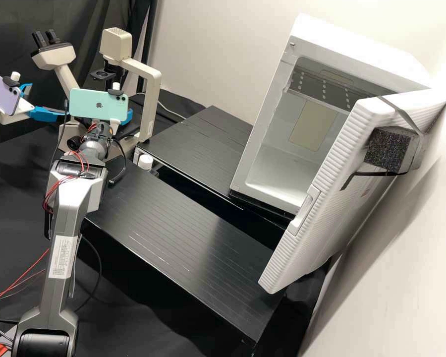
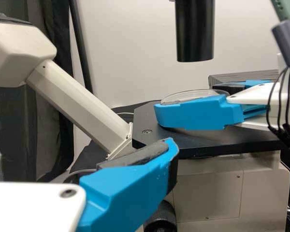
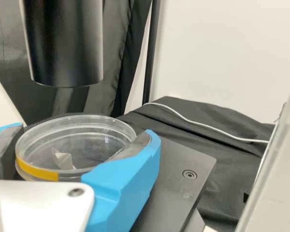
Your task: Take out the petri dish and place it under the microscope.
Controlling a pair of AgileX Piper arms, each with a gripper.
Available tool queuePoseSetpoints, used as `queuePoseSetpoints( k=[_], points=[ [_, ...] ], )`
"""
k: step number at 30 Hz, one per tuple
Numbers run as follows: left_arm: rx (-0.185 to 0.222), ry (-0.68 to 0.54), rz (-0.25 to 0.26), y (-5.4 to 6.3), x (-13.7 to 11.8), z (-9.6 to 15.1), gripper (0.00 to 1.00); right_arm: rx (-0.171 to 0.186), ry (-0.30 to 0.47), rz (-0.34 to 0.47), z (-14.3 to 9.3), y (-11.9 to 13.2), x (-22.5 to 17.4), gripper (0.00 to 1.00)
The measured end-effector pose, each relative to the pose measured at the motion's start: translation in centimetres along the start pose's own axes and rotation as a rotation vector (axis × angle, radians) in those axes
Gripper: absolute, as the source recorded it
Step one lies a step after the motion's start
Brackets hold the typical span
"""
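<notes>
At the microscope [image 1: 154, 101], I list as follows. Item one: dish [image 3: 67, 147], clear, round, a yellow strip at its side, held between the blue fingers of the right gripper [image 3: 83, 137], near level, low over the stage [image 3: 176, 166] and below the black barrel [image 2: 195, 31]. Whether its base touches the stage I cannot tell. Item two: left gripper [image 1: 43, 110], fingers parted wide, nothing between them, beside the microscope. Item three: incubator [image 1: 302, 37], white, door [image 1: 322, 163] open, well apart from the work. Step in hand, by my judgement: the placing, with the taking out done and the release outstanding. Next move calls for a small check of centring beneath the barrel, a gentle lowering until the base sits flat, then an even parting of the right gripper and a straight, slow withdrawal. Hazards noted: a finger dragging the dish sideways on release, the rim tipping if one side lands first, or a knock against the barrel on any lift. Left gripper, for its part, seems best kept out of the way.
</notes>
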Motion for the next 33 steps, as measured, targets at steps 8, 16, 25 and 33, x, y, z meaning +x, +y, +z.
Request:
queuePoseSetpoints(
  k=[8,16,25,33],
  points=[
    [0.000,0.000,0.000,0.0,0.0,0.0,1.00,0.000,-0.009,-0.010,0.4,-0.5,0.3,1.00],
    [0.000,0.000,0.000,0.0,0.0,0.0,1.00,-0.006,-0.012,-0.007,0.4,-0.4,0.3,1.00],
    [0.000,0.000,0.000,0.0,0.0,0.0,1.00,-0.022,0.017,0.015,0.7,-0.1,-1.3,1.00],
    [0.000,0.000,0.000,0.0,0.0,0.0,1.00,-0.049,0.080,0.042,0.6,0.7,-5.4,1.00]
  ],
)
